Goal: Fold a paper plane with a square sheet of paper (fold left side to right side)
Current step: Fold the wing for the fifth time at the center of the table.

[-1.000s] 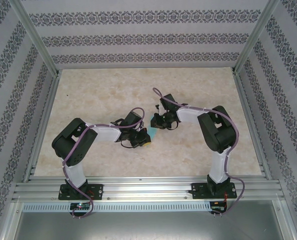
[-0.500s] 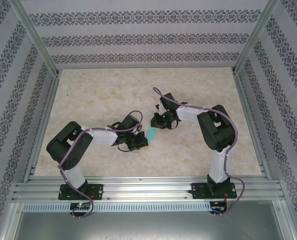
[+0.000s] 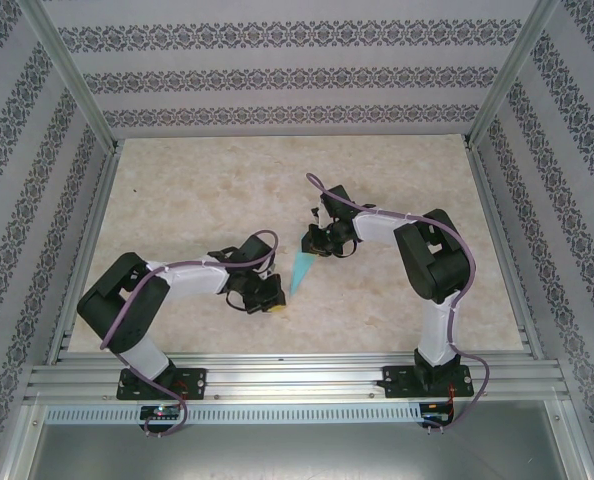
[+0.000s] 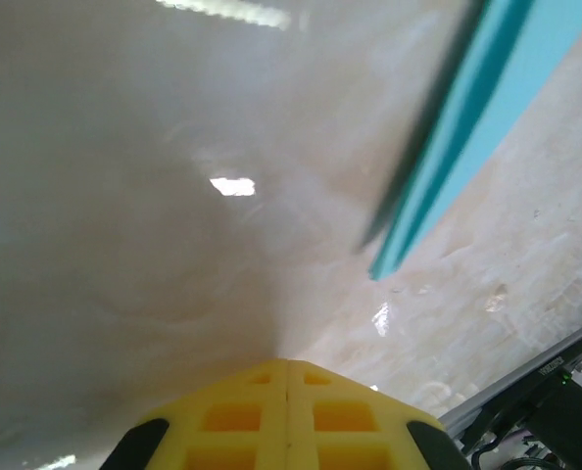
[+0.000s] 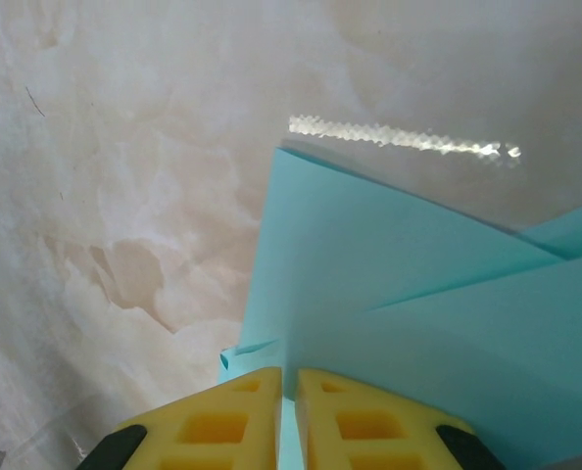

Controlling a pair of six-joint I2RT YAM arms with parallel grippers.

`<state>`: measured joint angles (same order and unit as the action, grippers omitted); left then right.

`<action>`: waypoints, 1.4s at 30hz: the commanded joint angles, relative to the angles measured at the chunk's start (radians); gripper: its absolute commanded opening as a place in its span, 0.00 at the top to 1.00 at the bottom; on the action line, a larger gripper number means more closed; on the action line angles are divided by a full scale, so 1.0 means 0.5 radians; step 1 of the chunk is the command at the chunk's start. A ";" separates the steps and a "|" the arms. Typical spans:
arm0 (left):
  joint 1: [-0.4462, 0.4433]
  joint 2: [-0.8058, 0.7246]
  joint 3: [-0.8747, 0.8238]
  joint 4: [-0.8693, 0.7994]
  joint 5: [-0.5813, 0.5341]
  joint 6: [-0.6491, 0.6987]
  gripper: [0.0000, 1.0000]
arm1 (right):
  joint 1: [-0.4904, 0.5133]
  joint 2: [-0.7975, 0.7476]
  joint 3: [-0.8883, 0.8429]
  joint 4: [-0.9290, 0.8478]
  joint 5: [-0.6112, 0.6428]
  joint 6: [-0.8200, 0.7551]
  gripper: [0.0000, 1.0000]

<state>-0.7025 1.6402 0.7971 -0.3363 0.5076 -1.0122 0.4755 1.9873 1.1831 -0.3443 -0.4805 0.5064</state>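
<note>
Over the pale table, the paper plane looks folded into a thin dart, so little seems left. The right gripper is slightly open at one end; the left gripper, closed and empty, sits near its tip.

The pale marbled table shows glossy light reflections.

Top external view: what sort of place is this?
Probably a robot-lab test cell: left arm and right arm bolted to an aluminium rail, patterned wall panels on a metal frame, a marble-look tabletop with a turquoise paper plane.
</note>
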 commanded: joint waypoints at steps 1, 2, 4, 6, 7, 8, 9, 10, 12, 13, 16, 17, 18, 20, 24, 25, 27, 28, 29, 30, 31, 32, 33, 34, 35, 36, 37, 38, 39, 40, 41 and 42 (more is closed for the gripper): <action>0.012 -0.002 0.238 -0.112 -0.007 0.110 1.00 | -0.021 0.072 -0.007 0.004 0.158 -0.007 0.85; 0.011 0.031 0.286 -0.119 -0.003 0.128 1.00 | -0.021 0.072 -0.007 0.005 0.159 -0.006 0.85; 0.015 0.118 0.383 -0.101 0.012 0.160 1.00 | -0.020 0.069 -0.013 0.005 0.161 -0.003 0.85; 0.023 0.220 0.471 -0.086 0.016 0.187 1.00 | -0.021 0.069 -0.019 0.008 0.163 -0.001 0.85; 0.026 0.282 0.517 -0.081 0.013 0.208 1.00 | -0.018 0.069 -0.022 0.009 0.161 -0.002 0.85; 0.030 0.341 0.558 -0.082 0.013 0.217 1.00 | -0.018 0.066 -0.022 0.010 0.160 0.001 0.85; 0.033 0.401 0.593 -0.066 0.015 0.220 1.00 | -0.018 0.069 -0.025 0.010 0.159 0.005 0.85; 0.038 0.454 0.618 -0.028 0.024 0.218 1.00 | -0.016 0.066 -0.025 0.011 0.158 0.003 0.85; 0.053 0.525 0.657 0.020 0.025 0.199 1.00 | -0.015 0.060 -0.028 0.008 0.157 0.002 0.85; 0.062 0.549 0.666 0.049 0.011 0.184 1.00 | -0.015 0.055 -0.030 0.005 0.162 0.000 0.85; 0.088 0.598 0.679 0.142 0.009 0.131 1.00 | -0.015 0.046 -0.039 0.008 0.165 0.003 0.85; 0.089 0.610 0.687 0.157 0.007 0.123 1.00 | -0.015 0.044 -0.042 0.004 0.165 0.005 0.85; 0.089 0.625 0.695 0.150 0.004 0.122 1.00 | -0.015 0.044 -0.044 0.005 0.166 0.004 0.85; 0.089 0.638 0.678 0.138 0.006 0.116 1.00 | -0.015 0.041 -0.047 0.000 0.174 0.000 0.85; 0.089 0.584 0.489 0.168 -0.006 0.073 1.00 | -0.023 0.043 -0.050 -0.005 0.183 -0.001 0.85; 0.089 0.555 0.420 0.177 -0.008 0.064 1.00 | -0.024 0.046 -0.047 -0.006 0.184 -0.003 0.85; 0.089 0.496 0.296 0.187 -0.012 0.047 1.00 | -0.027 0.049 -0.039 -0.011 0.182 -0.005 0.85; 0.088 0.465 0.234 0.188 -0.009 0.045 1.00 | -0.028 0.055 -0.038 -0.011 0.179 -0.010 0.85; 0.089 0.431 0.177 0.188 -0.002 0.042 1.00 | -0.030 0.057 -0.032 -0.016 0.179 -0.012 0.85; 0.086 0.405 0.131 0.190 0.010 0.037 1.00 | -0.031 0.057 -0.032 -0.015 0.179 -0.015 0.85; 0.086 0.374 0.078 0.196 0.026 0.037 1.00 | -0.034 0.054 -0.032 -0.014 0.182 -0.018 0.85; 0.084 0.339 0.028 0.200 0.039 0.034 1.00 | -0.037 0.050 -0.029 -0.014 0.181 -0.020 0.85; 0.086 0.308 -0.006 0.200 0.052 0.037 1.00 | -0.040 0.051 -0.026 -0.013 0.176 -0.022 0.84; 0.086 0.274 -0.042 0.195 0.061 0.040 1.00 | -0.040 0.048 -0.021 -0.012 0.176 -0.027 0.84; 0.086 0.239 -0.063 0.180 0.066 0.047 1.00 | -0.040 0.042 -0.011 -0.018 0.176 -0.034 0.84; 0.086 0.207 -0.073 0.165 0.072 0.055 1.00 | -0.040 0.040 0.001 -0.023 0.174 -0.037 0.84; 0.086 0.171 -0.076 0.150 0.080 0.064 1.00 | -0.040 0.033 0.014 -0.024 0.164 -0.044 0.84; 0.088 0.134 -0.067 0.124 0.077 0.074 1.00 | -0.040 0.022 0.028 -0.026 0.155 -0.050 0.84; 0.092 0.102 -0.046 0.098 0.071 0.089 1.00 | -0.040 0.008 0.042 -0.032 0.151 -0.052 0.84; 0.098 0.065 -0.018 0.063 0.061 0.110 1.00 | -0.040 -0.015 0.061 -0.042 0.151 -0.059 0.83; 0.105 0.025 0.020 0.024 0.039 0.134 1.00 | -0.042 -0.046 0.083 -0.063 0.163 -0.068 0.82; 0.112 -0.016 0.060 -0.023 0.012 0.163 1.00 | -0.040 -0.080 0.103 -0.089 0.187 -0.077 0.80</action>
<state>-0.6609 1.6920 0.7929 -0.2237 0.5369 -0.9688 0.4747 1.9869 1.2015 -0.3519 -0.4603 0.4965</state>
